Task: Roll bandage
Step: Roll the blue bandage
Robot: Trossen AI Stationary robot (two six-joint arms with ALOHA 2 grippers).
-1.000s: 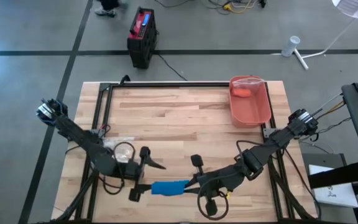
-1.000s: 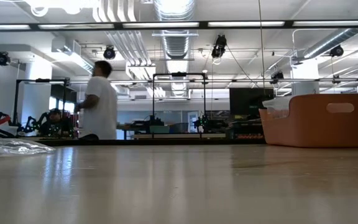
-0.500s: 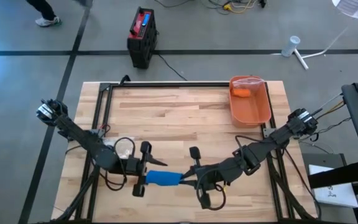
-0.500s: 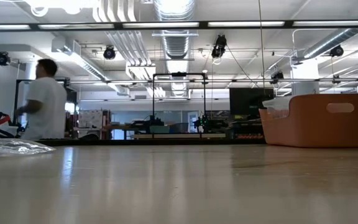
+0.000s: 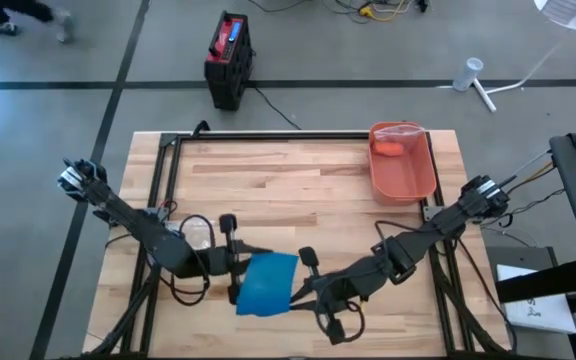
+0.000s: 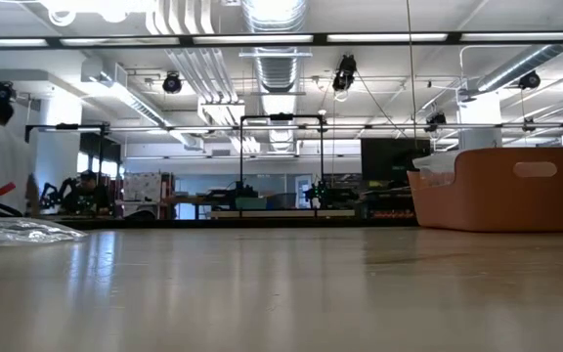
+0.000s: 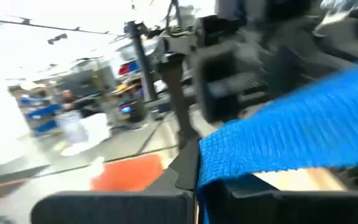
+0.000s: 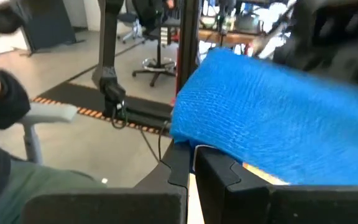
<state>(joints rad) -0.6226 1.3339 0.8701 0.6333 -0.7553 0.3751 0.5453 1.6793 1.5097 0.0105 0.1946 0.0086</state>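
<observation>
Both grippers are clenched on one blue woven bandage (image 5: 267,283), stretched flat between them above the front-middle of the pale wooden table (image 5: 298,180). The left gripper (image 5: 240,277) pinches its left edge, the right gripper (image 5: 302,283) its right edge. One orange plastic bin (image 5: 402,162) sits at the far right corner; one crumpled clear plastic bag (image 5: 196,238) lies beside the left arm.

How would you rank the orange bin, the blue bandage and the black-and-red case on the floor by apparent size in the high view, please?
1. Orange bin
2. Blue bandage, about the same size as the case; it is lifted nearer the camera, so this is unsure.
3. Black-and-red case
</observation>
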